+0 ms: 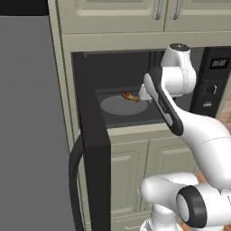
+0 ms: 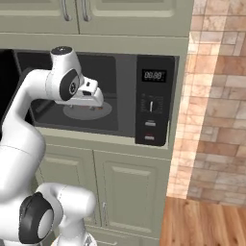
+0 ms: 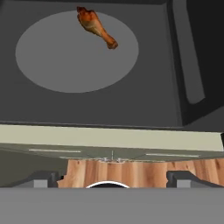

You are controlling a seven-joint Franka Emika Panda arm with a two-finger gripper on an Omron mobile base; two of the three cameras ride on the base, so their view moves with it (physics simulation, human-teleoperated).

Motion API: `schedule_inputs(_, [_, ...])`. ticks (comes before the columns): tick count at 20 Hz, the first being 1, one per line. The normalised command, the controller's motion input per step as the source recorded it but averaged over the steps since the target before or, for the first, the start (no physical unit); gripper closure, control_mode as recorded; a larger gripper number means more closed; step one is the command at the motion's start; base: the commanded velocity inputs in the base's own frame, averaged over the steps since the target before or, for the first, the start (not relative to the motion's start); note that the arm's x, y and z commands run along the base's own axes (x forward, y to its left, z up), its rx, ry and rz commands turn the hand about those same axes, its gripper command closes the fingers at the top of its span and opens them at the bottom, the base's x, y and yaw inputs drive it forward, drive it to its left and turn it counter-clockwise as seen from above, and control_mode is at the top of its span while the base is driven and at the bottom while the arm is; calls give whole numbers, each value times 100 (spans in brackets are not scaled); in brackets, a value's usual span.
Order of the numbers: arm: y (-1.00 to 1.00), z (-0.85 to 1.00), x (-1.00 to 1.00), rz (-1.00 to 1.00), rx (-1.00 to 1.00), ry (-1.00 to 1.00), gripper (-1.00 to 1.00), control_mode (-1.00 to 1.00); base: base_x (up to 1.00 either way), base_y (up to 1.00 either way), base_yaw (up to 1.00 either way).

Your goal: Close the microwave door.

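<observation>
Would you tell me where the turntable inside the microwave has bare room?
Most of the turntable is bare: its middle and the near side, toward the cavity's front lip. The chicken drumstick crowds the far rim, toward the back wall. The pincer hangs outside the microwave, above the floor.

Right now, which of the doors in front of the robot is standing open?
The microwave door, the glossy black panel swung out at left. The beige cabinet doors are all shut.

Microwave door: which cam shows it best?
Left base view: the microwave door stands wide open, edge-on in the foreground, its curved handle plain. Right base view catches just a black sliver at its left edge. Hand view looks into the cavity instead.
</observation>
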Motion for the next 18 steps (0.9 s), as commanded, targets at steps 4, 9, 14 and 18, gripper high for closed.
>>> schedule_inputs(4, [0,0,0,0,0,0,-100,100,-26,-6,1])
schedule_inputs(9, [0,0,0,0,0,0,-100,100,-70,0,0])
schedule_inputs(14, [0,0,0,0,0,0,-100,100,-66,1,0])
schedule_inputs(18, [0,0,0,0,0,0,-100,100,-38,4,0])
